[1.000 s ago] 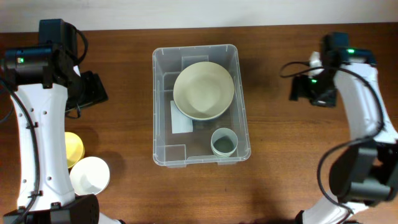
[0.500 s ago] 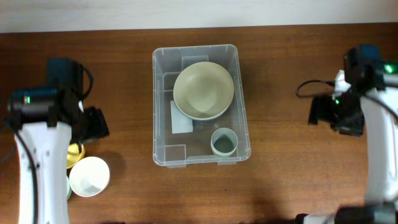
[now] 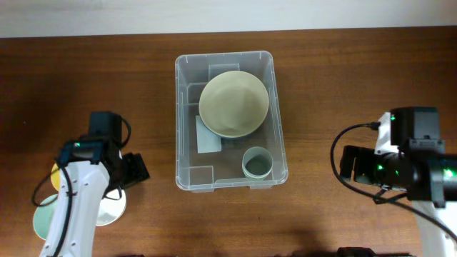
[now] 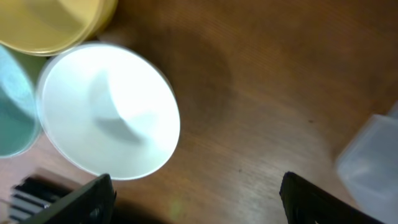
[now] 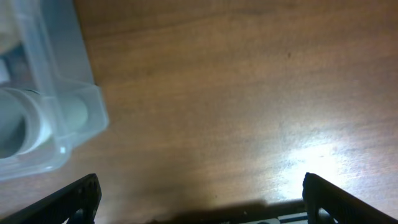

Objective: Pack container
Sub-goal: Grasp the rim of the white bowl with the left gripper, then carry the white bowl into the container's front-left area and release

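The clear plastic container point(image 3: 178, 128) stands at the table's middle. It holds a cream bowl point(image 3: 233, 103), a grey-green cup point(image 3: 257, 163) and a white label point(image 3: 208, 135). My left gripper point(image 3: 137, 171) is open and empty, left of the container, beside a white bowl point(image 4: 109, 112). In the left wrist view its jaws point(image 4: 199, 202) stand wide over bare wood, with the container's corner point(image 4: 373, 162) at the right. My right gripper point(image 3: 348, 165) is open and empty to the container's right. In the right wrist view the container point(image 5: 56, 81) and the cup point(image 5: 34, 121) show at the left.
A yellow bowl point(image 4: 56, 22) and a pale green bowl point(image 4: 13, 106) lie next to the white one at the front left, partly under my left arm point(image 3: 78, 193). Brown wooden tabletop point(image 3: 321, 86) surrounds the container.
Both arms have drawn toward the table's front. The left gripper came down beside the bowls, the right one moved to the front right. Both jaws opened wider.
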`<state>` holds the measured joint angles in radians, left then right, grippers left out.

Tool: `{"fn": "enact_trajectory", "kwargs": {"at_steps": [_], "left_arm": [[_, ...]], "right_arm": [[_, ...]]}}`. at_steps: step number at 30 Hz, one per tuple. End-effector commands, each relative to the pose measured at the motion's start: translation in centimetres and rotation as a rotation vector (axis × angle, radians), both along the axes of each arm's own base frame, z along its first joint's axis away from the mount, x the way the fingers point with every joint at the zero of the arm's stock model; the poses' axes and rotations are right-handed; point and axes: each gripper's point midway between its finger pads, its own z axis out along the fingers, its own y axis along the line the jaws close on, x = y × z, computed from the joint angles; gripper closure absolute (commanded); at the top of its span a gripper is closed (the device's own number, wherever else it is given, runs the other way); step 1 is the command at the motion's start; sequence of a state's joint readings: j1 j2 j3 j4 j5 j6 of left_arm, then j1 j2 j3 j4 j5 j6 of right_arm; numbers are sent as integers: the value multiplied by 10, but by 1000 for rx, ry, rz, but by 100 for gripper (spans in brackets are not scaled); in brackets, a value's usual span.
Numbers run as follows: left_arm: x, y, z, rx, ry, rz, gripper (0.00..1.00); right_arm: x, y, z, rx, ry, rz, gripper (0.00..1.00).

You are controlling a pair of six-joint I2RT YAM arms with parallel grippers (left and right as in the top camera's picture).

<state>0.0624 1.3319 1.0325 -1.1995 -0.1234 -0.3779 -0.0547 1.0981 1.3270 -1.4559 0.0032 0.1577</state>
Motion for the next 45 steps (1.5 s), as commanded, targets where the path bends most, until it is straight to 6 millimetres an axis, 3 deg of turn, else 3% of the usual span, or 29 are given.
{"fn": "enact_trajectory", "kwargs": {"at_steps": [1,8,22,28,36,41,45], "left_arm": [[-13,6,-24,-20,31,76,13],[-17,24,-49,-38,10,173,13],[-7,23,-104,-106,117,204,14],[-8,23,-111,-109,141,205,36],[-1,25,-107,-106,122,203,99],[16,26,-90,-99,74,189,99],[40,14,-54,-93,-13,126,99]], "right_arm": [[1,0,-13,-5,44,2,1],[7,0,-17,-4,56,2,1],[7,0,-17,-4,55,2,1],[7,0,-17,-5,55,2,1],[7,0,-17,-5,55,2,0],[7,0,-17,-5,55,1,0],[7,0,-17,-5,54,2,0]]}}
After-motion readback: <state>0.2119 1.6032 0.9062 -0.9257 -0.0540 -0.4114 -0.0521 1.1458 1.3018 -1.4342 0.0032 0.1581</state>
